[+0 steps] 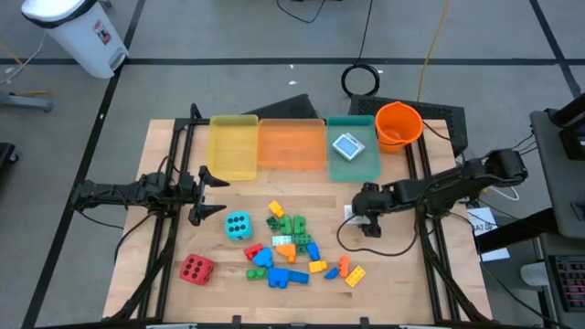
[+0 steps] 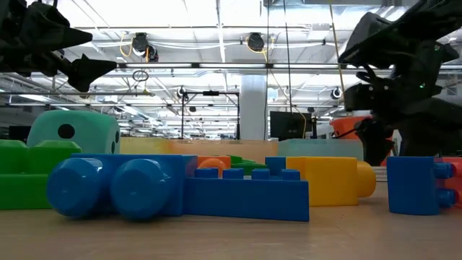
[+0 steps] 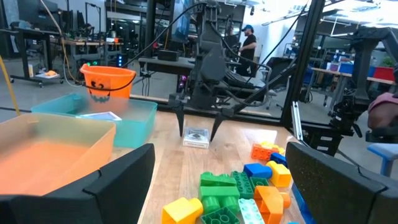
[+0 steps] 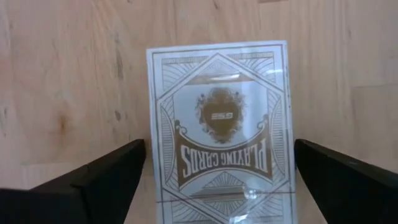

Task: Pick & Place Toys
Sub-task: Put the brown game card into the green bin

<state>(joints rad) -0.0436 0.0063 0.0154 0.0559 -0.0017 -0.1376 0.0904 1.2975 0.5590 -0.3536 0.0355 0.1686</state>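
The right gripper (image 4: 217, 171) stands spread wide astride a flat, glossy card pack (image 4: 219, 127) lying on the wooden table (image 1: 393, 265), at three o'clock from the plastic bricks (image 1: 297, 247). Judged: a pick is starting; next, close. The left gripper (image 1: 208, 192), at nine o'clock, waits open

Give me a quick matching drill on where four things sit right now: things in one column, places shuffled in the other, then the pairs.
Things:
1. red foam die
2. cyan foam die
3. white card pack with a gold printed pattern
4. blue-backed card pack

Places:
A. inside the teal translucent tray
B. on the wood between the open right pincer fingers
C. near the table's front-left corner
D. just in front of the left pincer

Pairs: 1-C, 2-D, 3-B, 4-A
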